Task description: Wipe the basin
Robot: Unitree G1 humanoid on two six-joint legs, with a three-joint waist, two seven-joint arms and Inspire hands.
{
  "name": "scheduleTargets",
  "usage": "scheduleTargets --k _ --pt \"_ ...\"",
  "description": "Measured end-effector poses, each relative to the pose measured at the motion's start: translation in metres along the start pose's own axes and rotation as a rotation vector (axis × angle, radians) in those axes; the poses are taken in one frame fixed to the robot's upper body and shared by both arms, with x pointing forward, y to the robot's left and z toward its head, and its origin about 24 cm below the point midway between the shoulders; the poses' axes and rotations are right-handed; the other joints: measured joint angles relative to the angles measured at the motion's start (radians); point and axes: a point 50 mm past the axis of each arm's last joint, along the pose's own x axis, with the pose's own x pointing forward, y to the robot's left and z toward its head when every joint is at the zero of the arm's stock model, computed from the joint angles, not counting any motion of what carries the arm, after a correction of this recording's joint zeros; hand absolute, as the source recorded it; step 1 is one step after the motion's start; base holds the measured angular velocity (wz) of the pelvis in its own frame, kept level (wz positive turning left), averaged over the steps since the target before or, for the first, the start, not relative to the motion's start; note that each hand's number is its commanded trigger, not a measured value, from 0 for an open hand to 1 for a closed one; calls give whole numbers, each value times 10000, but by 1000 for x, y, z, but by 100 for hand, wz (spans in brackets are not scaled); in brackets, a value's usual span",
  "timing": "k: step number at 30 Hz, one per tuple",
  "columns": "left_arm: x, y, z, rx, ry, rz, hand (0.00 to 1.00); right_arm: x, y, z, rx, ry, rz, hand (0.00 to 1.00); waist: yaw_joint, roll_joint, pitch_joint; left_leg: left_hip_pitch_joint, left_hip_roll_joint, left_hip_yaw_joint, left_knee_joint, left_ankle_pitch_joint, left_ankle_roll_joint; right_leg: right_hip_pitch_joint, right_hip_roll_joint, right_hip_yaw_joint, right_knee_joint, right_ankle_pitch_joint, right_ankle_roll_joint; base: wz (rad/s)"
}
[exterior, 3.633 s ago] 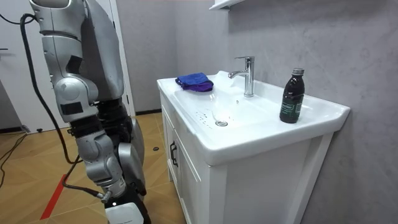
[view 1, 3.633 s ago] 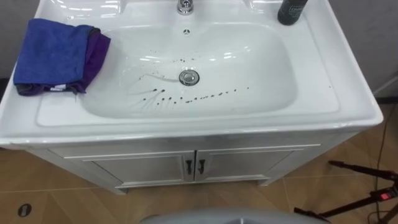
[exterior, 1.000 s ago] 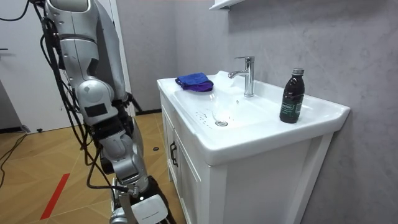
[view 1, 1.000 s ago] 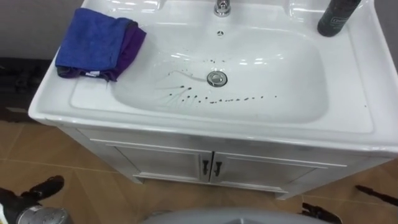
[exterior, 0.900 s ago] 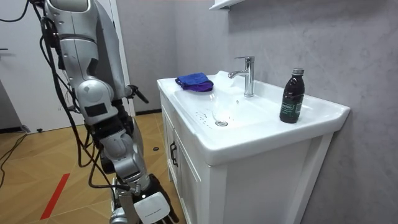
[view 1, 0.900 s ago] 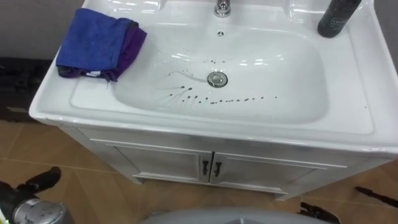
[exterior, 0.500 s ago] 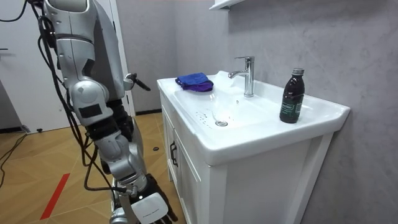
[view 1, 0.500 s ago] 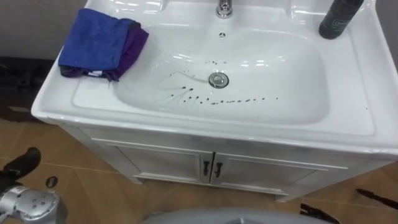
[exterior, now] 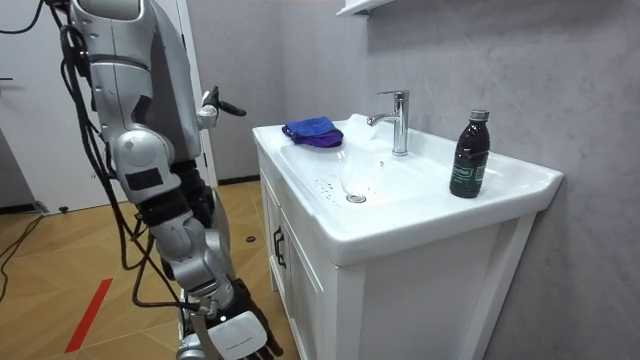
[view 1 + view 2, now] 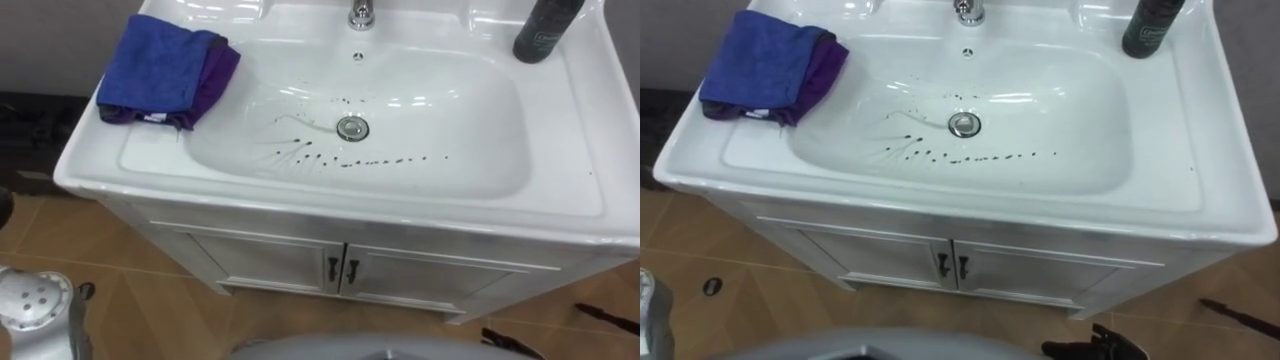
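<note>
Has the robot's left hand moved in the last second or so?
Yes. In the room view the left hand has risen from below the basin rim to above it, and is a little nearer the blue cloth.

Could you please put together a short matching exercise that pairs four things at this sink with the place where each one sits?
Things:
1. cloth
2. bottle
3. drain
4. tap

Places:
A. bottom of the basin
B. back right corner of the rim
C. left side of the rim
D. middle of the back rim

Pairs: 1-C, 2-B, 3-A, 4-D
</note>
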Motion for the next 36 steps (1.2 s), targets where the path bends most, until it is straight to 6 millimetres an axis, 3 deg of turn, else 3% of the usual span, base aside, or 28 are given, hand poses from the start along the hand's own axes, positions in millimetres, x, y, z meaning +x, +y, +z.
scheduleTargets --k 8,16,24,28,36 --pt "9 2 37 -823 -1558 209 0 0 0 1 -379 -53 -50 0 -22 -6 22 8 -4 8 -28 0 0 5 2 20 -49 -2 3 0" --pt "13 4 50 179 -3040 220 0 0 1 0 -390 -49 -36 0 -12 -58 55 33 -3 33 -20 0 0 1 11 144 -45 -2 3 -2" --pt "3 -9 52 970 -3701 -864 0 1 1 1 -307 71 19 0 -101 -26 85 33 -3 22 -36 -1 0 2 12 148 -47 -1 3 0" --pt "-7 -22 42 1608 -3559 -1848 0 1 -1 2 -357 69 -76 0 -124 73 132 30 -2 37 -52 0 0 9 17 166 -44 -1 3 0" --pt "-9 -27 31 2481 -3270 -2339 0 1 -2 2 -359 64 -101 0 -357 100 122 69 0 99 -95 0 0 -10 17 163 -54 -1 4 -1"
